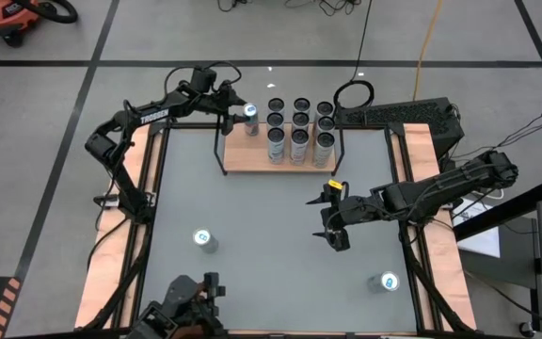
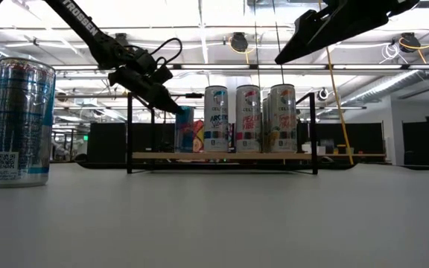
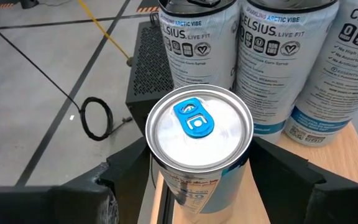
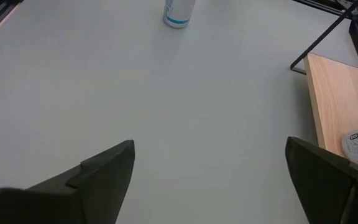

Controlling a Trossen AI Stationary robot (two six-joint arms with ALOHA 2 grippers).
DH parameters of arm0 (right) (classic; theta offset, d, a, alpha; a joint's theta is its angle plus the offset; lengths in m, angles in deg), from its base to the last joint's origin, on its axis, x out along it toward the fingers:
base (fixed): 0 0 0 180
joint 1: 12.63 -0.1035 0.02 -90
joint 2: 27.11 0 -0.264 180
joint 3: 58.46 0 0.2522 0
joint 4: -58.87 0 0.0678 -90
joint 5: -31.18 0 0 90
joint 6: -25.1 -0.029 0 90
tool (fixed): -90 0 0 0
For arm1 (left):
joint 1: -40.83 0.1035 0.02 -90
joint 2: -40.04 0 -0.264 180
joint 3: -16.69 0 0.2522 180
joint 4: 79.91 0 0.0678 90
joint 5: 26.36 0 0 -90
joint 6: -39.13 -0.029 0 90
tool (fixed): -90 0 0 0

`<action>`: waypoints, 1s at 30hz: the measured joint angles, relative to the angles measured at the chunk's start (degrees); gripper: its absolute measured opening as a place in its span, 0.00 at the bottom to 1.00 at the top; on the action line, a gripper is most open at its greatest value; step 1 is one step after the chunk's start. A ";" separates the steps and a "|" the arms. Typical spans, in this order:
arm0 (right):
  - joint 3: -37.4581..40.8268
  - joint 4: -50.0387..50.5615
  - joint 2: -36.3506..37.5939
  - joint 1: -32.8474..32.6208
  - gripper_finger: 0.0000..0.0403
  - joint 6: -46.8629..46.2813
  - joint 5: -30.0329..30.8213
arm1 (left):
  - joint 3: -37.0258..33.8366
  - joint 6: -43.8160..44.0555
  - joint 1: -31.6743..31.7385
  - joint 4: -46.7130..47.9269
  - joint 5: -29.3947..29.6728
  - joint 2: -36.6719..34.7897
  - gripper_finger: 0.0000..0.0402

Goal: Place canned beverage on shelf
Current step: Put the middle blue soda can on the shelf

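A canned beverage [image 3: 199,134] with a blue tab stands upright on the left end of the shelf [image 1: 252,158], a light-wood board in a black rod frame. My left gripper [image 3: 197,165] is closed on the can. Its fingers stand on either side of the can's upper body, slanting down from the table's far-left corner [image 1: 238,111]. In the low view the can [image 2: 188,130] rests by its base on the board [image 2: 222,155]. My right gripper [image 1: 322,218] hovers open over the table's right half, with nothing between its fingers [image 4: 104,168].
Several tall cans [image 1: 299,127] fill the middle and right of the shelf, right beside the placed can. Loose cans stand on the grey table at near left [image 1: 203,239] and near right [image 1: 385,282]. A black keyboard [image 1: 393,115] lies to the right of the shelf.
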 joint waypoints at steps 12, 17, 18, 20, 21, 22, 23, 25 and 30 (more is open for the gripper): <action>0.01 0.39 0.00 0.00 0.87 -0.46 0.00 | -0.22 -0.30 0.03 -0.11 0.97 -1.39 0.63; 0.01 0.41 0.00 0.00 0.87 -0.46 0.00 | -0.35 0.12 0.20 0.70 1.52 -2.71 0.63; 0.01 0.42 0.00 0.00 0.87 -0.46 0.00 | -0.35 0.14 0.16 0.59 1.48 -2.75 0.63; 0.01 0.40 0.00 0.00 0.87 -0.45 0.00 | -0.34 0.14 0.14 0.50 1.24 -2.75 0.63; 0.01 0.40 0.00 0.00 0.87 -0.43 0.00 | -0.33 0.14 0.13 0.50 1.17 -2.75 0.63; -0.01 0.39 0.00 0.00 0.87 -0.42 0.00 | -0.33 0.15 0.02 0.48 1.01 -2.75 0.63; 0.01 0.39 0.00 0.00 0.87 -0.42 0.00 | -0.33 0.17 -0.17 0.46 0.91 -2.75 0.63; 0.01 0.39 0.00 0.00 0.87 -0.41 0.00 | -0.31 0.35 -0.35 0.37 0.86 -2.75 0.63; 0.01 0.39 0.00 0.00 0.87 -0.63 0.00 | -0.20 0.34 -0.39 1.19 0.83 -2.86 0.63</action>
